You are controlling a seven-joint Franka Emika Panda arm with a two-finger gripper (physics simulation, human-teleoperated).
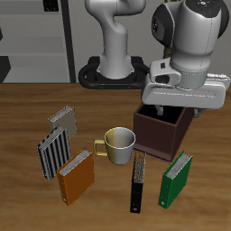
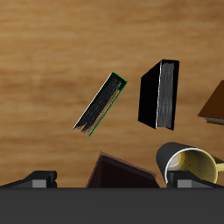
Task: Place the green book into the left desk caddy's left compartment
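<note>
Nearest you along the bench's front edge, three books are standing upright in a loose row. The green book [image 1: 176, 180] is resting closest to the maroon caddy's side of the bench, untouched, its white page edge showing; the wrist view is also catching it [image 2: 101, 104] standing on bare wood. Just beside it the black book [image 1: 138, 181] is standing at a different angle, apart from it by a strip of wood [image 2: 158, 94]. Farther along, the orange-brown book [image 1: 76, 176] is sitting at an angle.

Moving back, the cream mug [image 1: 117, 143] is standing upright between the books and the caddy, handle pointing away from the caddy. Beyond the orange-brown book, a black-and-white striped book is standing near the bench's other side.

Behind the mug, the left desk caddy [image 1: 161, 131] is standing on the bench, close to the green book. Your gripper [image 1: 168, 112] is hanging right above its open top, carrying nothing; the jaws are spread open.
</note>
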